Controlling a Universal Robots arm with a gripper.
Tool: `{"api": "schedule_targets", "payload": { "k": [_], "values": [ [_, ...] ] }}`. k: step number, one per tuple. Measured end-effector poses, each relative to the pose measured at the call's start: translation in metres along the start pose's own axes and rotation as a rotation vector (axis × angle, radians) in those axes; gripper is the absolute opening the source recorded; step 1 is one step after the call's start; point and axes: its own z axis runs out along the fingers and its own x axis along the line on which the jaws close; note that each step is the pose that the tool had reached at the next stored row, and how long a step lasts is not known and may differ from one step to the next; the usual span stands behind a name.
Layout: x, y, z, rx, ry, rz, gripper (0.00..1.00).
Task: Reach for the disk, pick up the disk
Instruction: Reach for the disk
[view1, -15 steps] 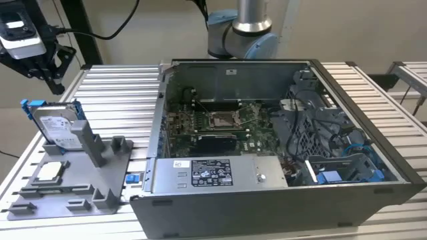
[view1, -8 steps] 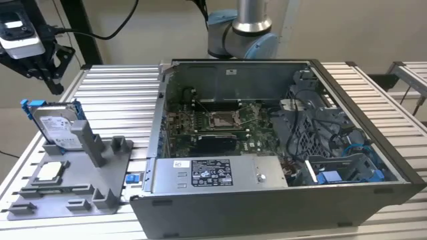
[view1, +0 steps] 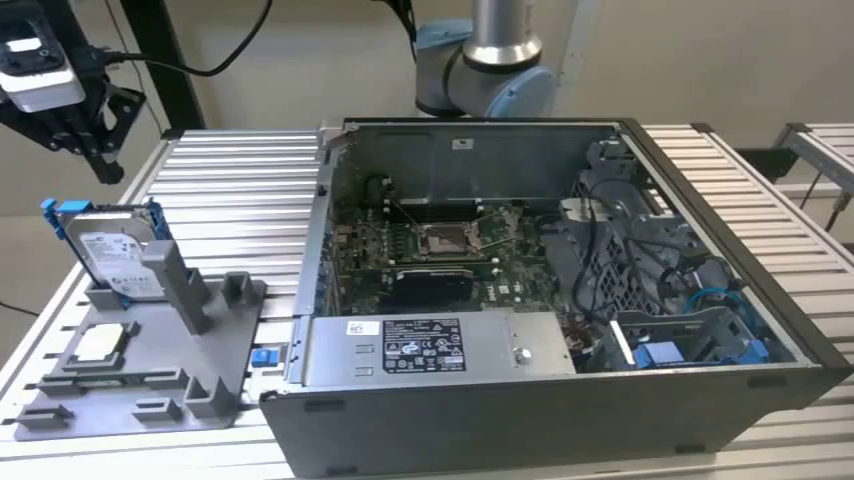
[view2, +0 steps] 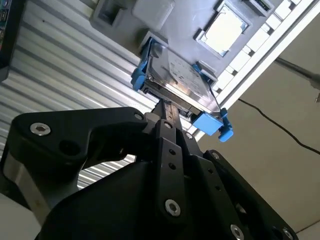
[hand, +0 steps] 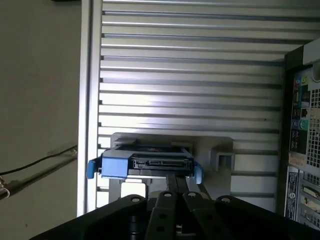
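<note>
Tool (view2: 166, 106) with fingers closed together hangs above the upright disk (view2: 177, 80)

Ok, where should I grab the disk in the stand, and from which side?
I'd grip the disk by its exposed upper end, pinching across its flat faces, coming from above. It stands upright in the grey stand, so its lower part is boxed in.

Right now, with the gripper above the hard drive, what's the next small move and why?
Probably open the jaws first. The gripper hangs above the hard drive, apart from it, fingertips together and aimed at its top edge. The drive stands upright in the grey fixture, so shut fingers couldn't straddle it.
</note>
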Motion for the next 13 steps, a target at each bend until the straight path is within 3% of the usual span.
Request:
{"api": "schedule_targets", "payload": {
  "k": [4, 13],
  "values": [
    [0.0126, 0.0026, 0.0002, -0.0001, 0.0061, 0.000, 0.00],
    [0.0488, 0.0032, 0.0005, -0.0004, 0.0215, 0.001, 0.00]
  ]
}}
